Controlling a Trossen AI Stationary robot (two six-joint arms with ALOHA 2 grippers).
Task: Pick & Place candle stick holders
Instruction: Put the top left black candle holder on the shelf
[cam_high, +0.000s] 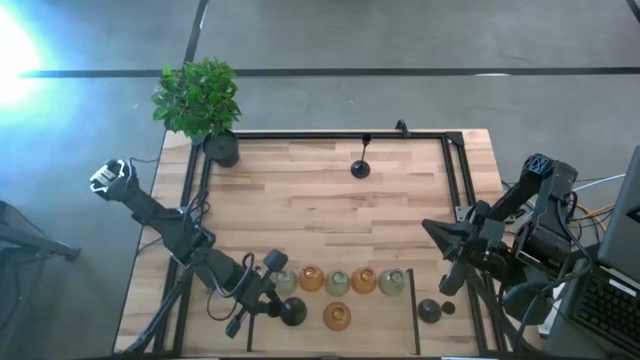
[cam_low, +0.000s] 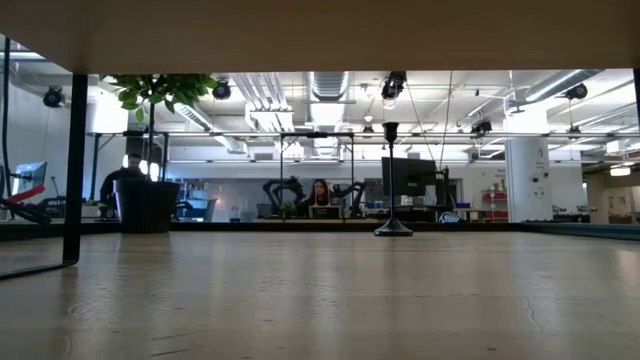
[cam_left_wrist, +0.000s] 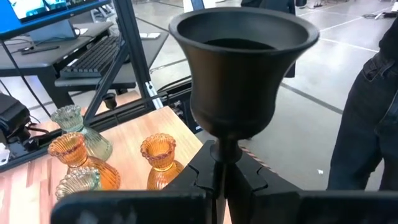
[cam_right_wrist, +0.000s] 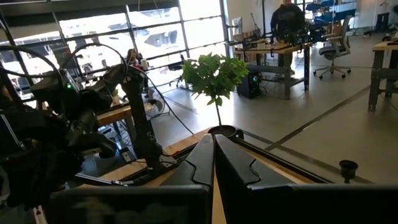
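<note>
My left gripper (cam_high: 281, 307) is near the table's front edge, shut on a black goblet-shaped candle stick holder (cam_left_wrist: 242, 68) whose dark round foot shows from above. Just beyond it stands a row of amber (cam_high: 311, 278) and pale greenish glass holders (cam_high: 285, 282), resting on their bases, with one more amber one (cam_high: 338, 316) nearer the front. A dark round holder (cam_high: 430, 311) sits at the front right. A black thin-stemmed holder (cam_high: 360, 166) stands at the far middle. My right gripper (cam_high: 444, 236) hangs shut at the table's right side, holding nothing. My left gripper pinches the black holder's thin stem (cam_left_wrist: 222, 149), just under the cup, between its two fingers (cam_left_wrist: 202, 168). The fingers come nearly level from the table's left. The holder stands upright with its cup above them. Its foot shows only from above, so I cannot tell whether it rests on the table.
A black pot with a leafy green plant (cam_high: 200, 100) stands at the far left corner. A black metal frame (cam_high: 330, 134) runs along the table's far, left and right sides. The wooden middle of the table (cam_high: 330, 215) is bare. A person's leg (cam_left_wrist: 367, 118) shows beyond the table's edge.
</note>
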